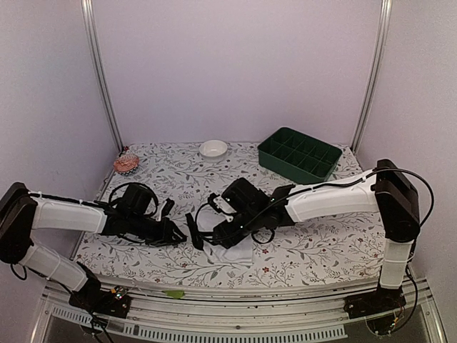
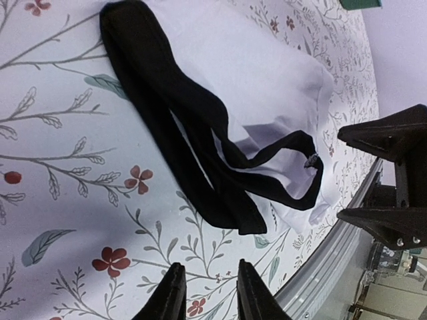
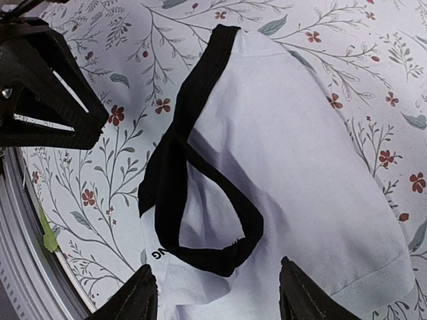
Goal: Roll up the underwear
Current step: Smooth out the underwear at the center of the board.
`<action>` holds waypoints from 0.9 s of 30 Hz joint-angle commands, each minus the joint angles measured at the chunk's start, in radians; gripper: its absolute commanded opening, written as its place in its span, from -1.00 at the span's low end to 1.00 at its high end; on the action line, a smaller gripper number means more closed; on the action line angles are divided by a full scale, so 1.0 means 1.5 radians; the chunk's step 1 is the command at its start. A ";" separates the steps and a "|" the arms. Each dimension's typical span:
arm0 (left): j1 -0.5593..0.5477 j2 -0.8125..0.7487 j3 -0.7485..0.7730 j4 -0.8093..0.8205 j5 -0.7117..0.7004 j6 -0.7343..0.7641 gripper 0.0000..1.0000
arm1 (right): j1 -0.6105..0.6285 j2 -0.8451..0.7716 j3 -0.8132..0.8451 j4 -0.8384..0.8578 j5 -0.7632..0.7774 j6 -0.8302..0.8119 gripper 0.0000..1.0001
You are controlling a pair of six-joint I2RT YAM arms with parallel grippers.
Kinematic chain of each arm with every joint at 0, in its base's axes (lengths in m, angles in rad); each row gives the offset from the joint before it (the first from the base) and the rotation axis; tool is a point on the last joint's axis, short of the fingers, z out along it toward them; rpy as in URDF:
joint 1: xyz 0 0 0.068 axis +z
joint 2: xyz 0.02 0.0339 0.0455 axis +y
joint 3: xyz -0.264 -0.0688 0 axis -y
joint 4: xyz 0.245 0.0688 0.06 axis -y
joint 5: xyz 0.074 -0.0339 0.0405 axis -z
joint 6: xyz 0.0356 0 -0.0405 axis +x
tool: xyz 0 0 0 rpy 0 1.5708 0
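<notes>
The underwear [image 2: 267,73] lies bunched on the floral cloth near the table's front edge, white fabric with its black waistband [image 2: 180,133] twisted into a loop. In the top view the underwear [image 1: 241,250] shows between the two arms. My left gripper [image 2: 208,285] hovers just short of the waistband's end, its jaws a little apart with only cloth between them. My right gripper [image 3: 217,297] stands open over the white fabric [image 3: 300,147], one fingertip [image 3: 137,297] beside the lettered band corner, holding nothing. The two grippers face each other across the garment.
A green compartment tray [image 1: 300,153] sits at the back right. A small white bowl [image 1: 213,148] sits at the back centre and a pinkish round object [image 1: 126,163] at the back left. The metal front rail [image 2: 333,267] runs close beside the underwear.
</notes>
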 commanded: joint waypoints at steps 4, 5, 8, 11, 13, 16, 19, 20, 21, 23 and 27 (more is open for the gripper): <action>0.019 -0.006 0.014 -0.023 0.001 0.007 -0.42 | 0.063 0.006 0.070 -0.027 0.075 -0.029 0.66; 0.020 -0.005 0.013 -0.023 0.003 0.006 -0.41 | 0.068 0.025 0.088 -0.036 0.077 -0.028 0.69; 0.022 -0.008 0.007 -0.016 0.011 0.000 -0.41 | 0.077 0.071 0.134 -0.056 0.093 -0.022 0.73; 0.023 -0.020 -0.001 -0.005 0.015 -0.010 -0.40 | 0.079 0.104 0.160 -0.070 0.113 -0.017 0.74; 0.023 -0.023 -0.006 -0.003 0.017 -0.012 -0.39 | 0.079 0.120 0.168 -0.078 0.128 -0.016 0.74; 0.024 -0.028 -0.013 -0.003 0.017 -0.014 -0.39 | 0.080 0.137 0.170 -0.083 0.150 -0.026 0.77; 0.023 -0.031 -0.020 0.003 0.018 -0.021 -0.38 | 0.078 0.147 0.169 -0.091 0.164 -0.032 0.77; 0.024 -0.031 -0.022 0.006 0.018 -0.023 -0.38 | 0.077 0.149 0.169 -0.094 0.170 -0.032 0.75; 0.023 -0.032 -0.025 0.010 0.018 -0.025 -0.38 | 0.076 0.149 0.167 -0.095 0.175 -0.032 0.72; 0.023 -0.030 -0.029 0.017 0.020 -0.030 -0.38 | 0.069 0.144 0.165 -0.097 0.176 -0.020 0.64; 0.022 -0.028 -0.037 0.034 0.027 -0.040 -0.38 | 0.053 0.115 0.141 -0.076 0.144 0.001 0.51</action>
